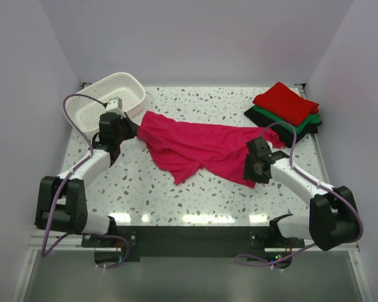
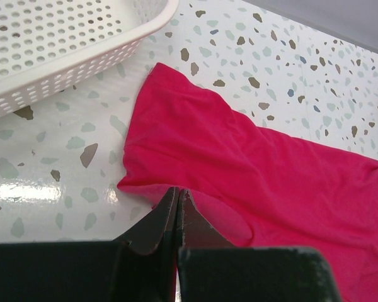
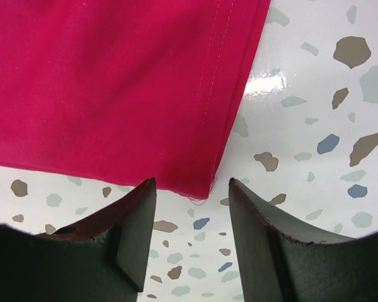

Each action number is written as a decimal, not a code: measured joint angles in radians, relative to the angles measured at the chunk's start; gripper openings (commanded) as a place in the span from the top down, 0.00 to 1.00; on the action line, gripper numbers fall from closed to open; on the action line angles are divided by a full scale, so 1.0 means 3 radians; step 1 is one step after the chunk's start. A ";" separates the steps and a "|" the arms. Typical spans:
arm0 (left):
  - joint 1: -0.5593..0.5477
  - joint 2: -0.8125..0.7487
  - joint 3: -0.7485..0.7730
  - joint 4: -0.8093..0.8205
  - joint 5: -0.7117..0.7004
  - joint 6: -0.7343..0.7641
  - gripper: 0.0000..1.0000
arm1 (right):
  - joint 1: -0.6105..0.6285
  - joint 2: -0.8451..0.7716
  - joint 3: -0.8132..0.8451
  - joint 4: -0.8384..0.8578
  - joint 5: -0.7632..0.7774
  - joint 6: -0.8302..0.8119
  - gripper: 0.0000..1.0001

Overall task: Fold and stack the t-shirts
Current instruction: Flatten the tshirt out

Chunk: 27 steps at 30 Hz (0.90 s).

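One magenta-pink cloth t-shirt (image 1: 201, 148) lies rumpled across the centre of the speckled white table (image 1: 157, 189). Three more sit folded in one stack at 2 o'clock: a red t-shirt (image 1: 285, 100) on a green t-shirt (image 1: 269, 114) on a black t-shirt (image 1: 305, 130). One white plastic lattice basket (image 1: 137, 94) sits at 10 o'clock. The left gripper (image 2: 176, 195) pinches the pink shirt's 9 o'clock edge. The right gripper (image 3: 192, 185) is spread around its hem corner at 4 o'clock.

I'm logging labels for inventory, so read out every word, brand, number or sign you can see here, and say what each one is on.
None: no text can be read in any view.
The pink t-shirt: plain cloth and hem stitching, no print or tag showing.
The red t-shirt, green t-shirt and black t-shirt: no lettering.
The white basket: no marking.
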 measured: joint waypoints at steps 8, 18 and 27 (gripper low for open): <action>0.0000 -0.0019 0.0000 -0.0004 -0.0041 0.0003 1.00 | -0.0009 0.0078 -0.0001 -0.0011 -0.0013 0.0112 0.62; 0.0001 -0.0055 0.0000 -0.0005 -0.0081 0.0028 1.00 | -0.0013 0.0313 -0.0003 -0.0020 -0.0018 0.0183 0.93; 0.0003 -0.0062 0.0000 -0.0005 -0.0100 0.0028 1.00 | -0.0014 0.0304 -0.0001 -0.0121 -0.0003 0.0245 1.00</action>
